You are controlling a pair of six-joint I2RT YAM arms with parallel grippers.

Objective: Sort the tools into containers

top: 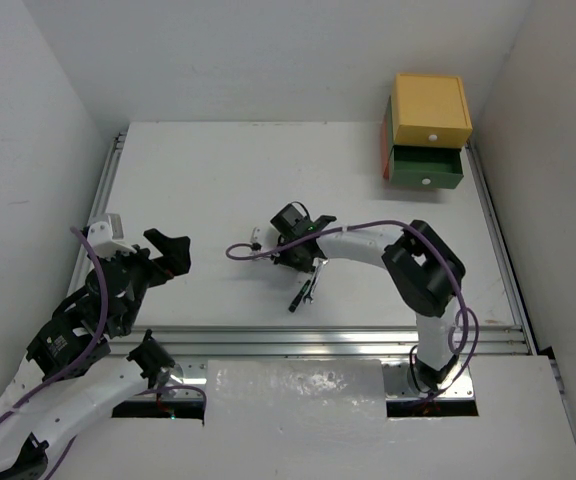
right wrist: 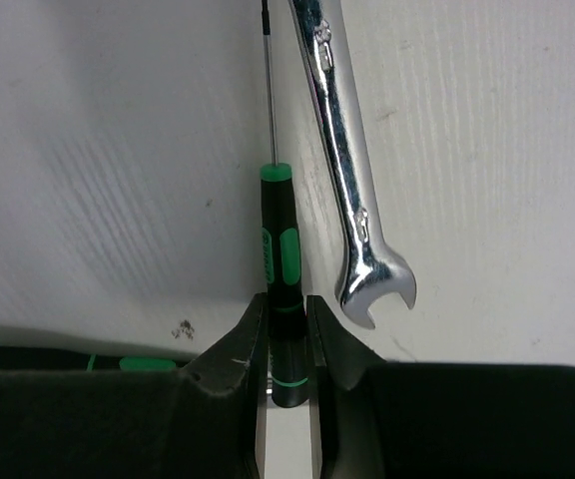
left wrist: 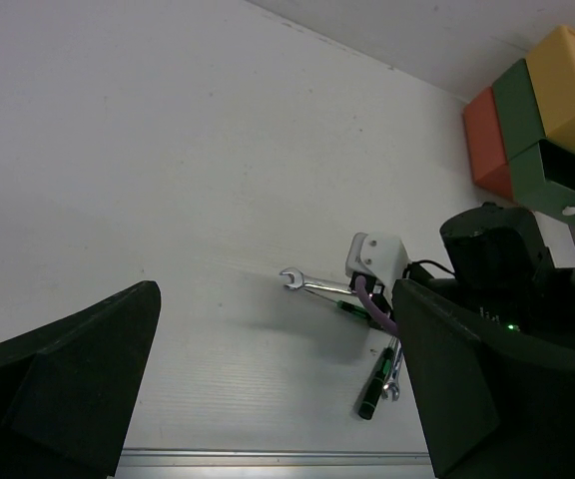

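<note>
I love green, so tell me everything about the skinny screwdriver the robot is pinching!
The screwdriver is thin, with a black plastic-looking handle, green patches, a green collar and a fine metal shaft. It seems to lie flat on the white table. The right gripper pinches its handle. A silver wrench lies close beside it.

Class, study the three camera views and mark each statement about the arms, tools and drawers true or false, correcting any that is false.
1. The right gripper is shut on a black-green screwdriver. True.
2. The left gripper holds a wrench. False: it is open and empty.
3. A silver wrench lies on the table beside the gripped screwdriver. True.
4. The drawers stand at the table's near left corner. False: the yellow drawer and the green drawer are at the far right corner.
</note>
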